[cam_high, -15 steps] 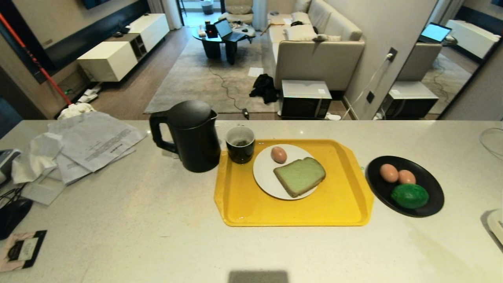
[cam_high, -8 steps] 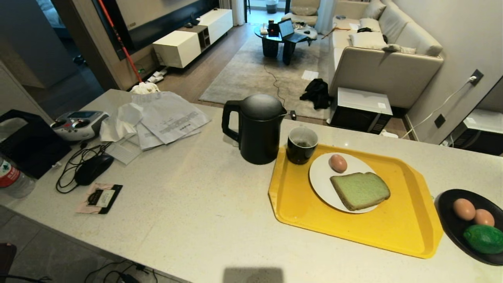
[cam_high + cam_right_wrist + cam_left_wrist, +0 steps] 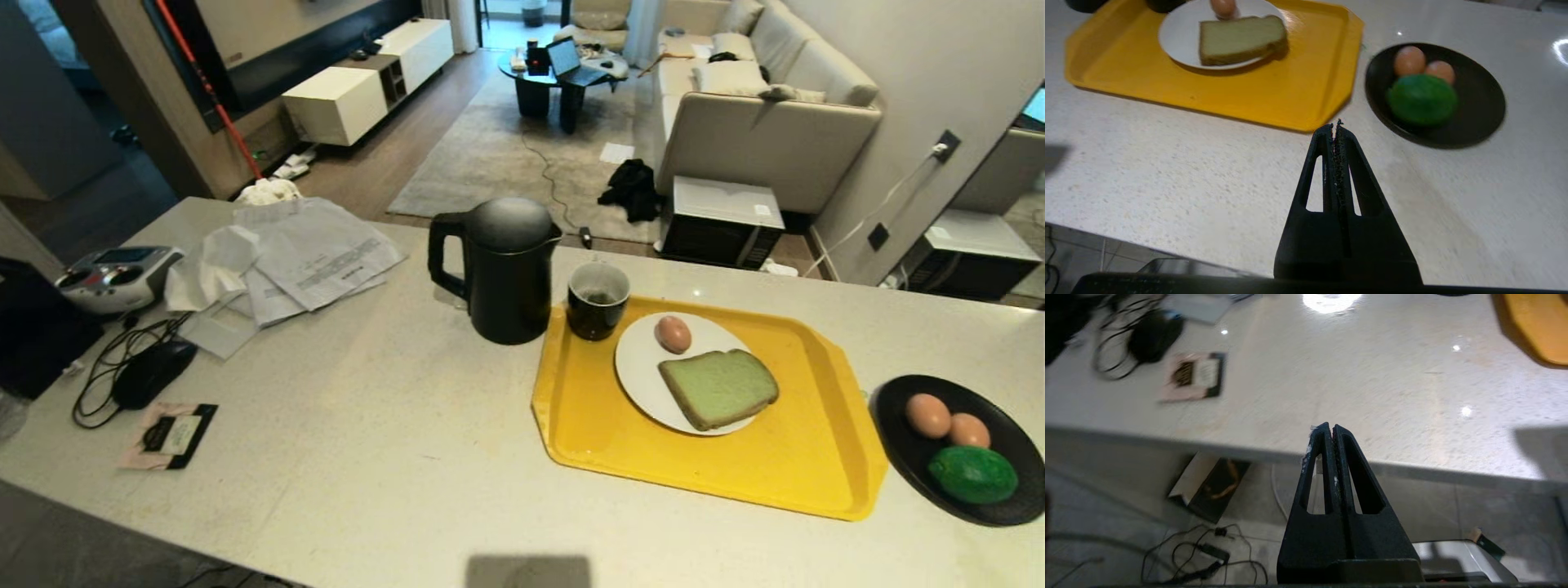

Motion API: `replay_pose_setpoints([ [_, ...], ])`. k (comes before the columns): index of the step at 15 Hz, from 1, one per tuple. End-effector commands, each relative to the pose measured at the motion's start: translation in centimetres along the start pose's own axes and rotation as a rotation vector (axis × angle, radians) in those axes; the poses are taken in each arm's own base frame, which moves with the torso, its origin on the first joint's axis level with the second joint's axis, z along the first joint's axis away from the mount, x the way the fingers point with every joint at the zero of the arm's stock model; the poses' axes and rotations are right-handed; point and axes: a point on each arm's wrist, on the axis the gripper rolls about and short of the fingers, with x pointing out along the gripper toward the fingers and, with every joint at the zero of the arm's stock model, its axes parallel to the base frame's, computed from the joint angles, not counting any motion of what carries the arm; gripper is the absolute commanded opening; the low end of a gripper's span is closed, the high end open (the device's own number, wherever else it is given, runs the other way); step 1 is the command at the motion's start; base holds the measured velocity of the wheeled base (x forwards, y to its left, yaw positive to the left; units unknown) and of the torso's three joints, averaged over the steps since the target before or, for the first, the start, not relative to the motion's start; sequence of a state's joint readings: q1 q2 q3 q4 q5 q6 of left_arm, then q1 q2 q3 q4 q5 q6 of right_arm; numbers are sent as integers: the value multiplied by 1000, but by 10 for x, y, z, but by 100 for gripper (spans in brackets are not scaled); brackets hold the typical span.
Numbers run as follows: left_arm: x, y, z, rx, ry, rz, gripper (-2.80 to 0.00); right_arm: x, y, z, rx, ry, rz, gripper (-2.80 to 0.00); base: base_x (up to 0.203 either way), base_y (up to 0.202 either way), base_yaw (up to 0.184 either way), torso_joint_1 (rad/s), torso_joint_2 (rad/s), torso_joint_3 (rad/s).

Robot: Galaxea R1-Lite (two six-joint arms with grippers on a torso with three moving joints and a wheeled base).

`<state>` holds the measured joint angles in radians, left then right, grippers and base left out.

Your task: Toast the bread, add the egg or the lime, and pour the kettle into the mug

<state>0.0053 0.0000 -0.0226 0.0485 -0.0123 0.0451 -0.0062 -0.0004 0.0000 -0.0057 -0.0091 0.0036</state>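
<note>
View change: against the older of the two earlier head pictures the whole scene has swung; more of the counter's left end with its clutter now shows and the tray sits right of centre. That is the camera turning, not the things moving.
Bread (image 3: 718,388): lies flat on the white plate (image 3: 637,371), at 5 o'clock on it.
Egg (image 3: 673,333): on the same plate at 12 o'clock, just beside the bread's far edge.
Plate and tray: plate rests on the yellow tray (image 3: 800,474).
Mug (image 3: 598,300): on the tray's far left corner, at 10 o'clock from the plate; something dark seems to lie inside, hard to tell what.
Kettle (image 3: 506,273): upright on the counter (image 3: 367,457), just beside the mug, at 9 o'clock from it.
Lime (image 3: 972,474): in the black dish (image 3: 898,445) with two eggs, at 3 o'clock from the tray.
Left gripper (image 3: 1329,430): jaws together, empty, at the counter's near edge.
Right gripper (image 3: 1337,128): jaws together, empty, near the tray's corner.
Meaning: bread, egg and drink look set out; the task seems all but finished, with nothing in hand.
</note>
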Motion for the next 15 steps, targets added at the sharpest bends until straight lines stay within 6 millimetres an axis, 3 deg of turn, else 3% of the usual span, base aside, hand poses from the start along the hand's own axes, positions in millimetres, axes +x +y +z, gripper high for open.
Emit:
replay_pose_setpoints([
  [1,0,0,0,1,-1,1,-280,0,0,0,-1,0,0,-280,-1,7,-178,8,5,0],
  [5,0,0,0,2,-2,-2,-280,0,0,0,-1,0,0,-280,1,6,-121,2,1,1],
  [15,0,0,0,7,-2,-4,-280,0,0,0,-1,0,0,-280,0,0,0,0,0,0],
])
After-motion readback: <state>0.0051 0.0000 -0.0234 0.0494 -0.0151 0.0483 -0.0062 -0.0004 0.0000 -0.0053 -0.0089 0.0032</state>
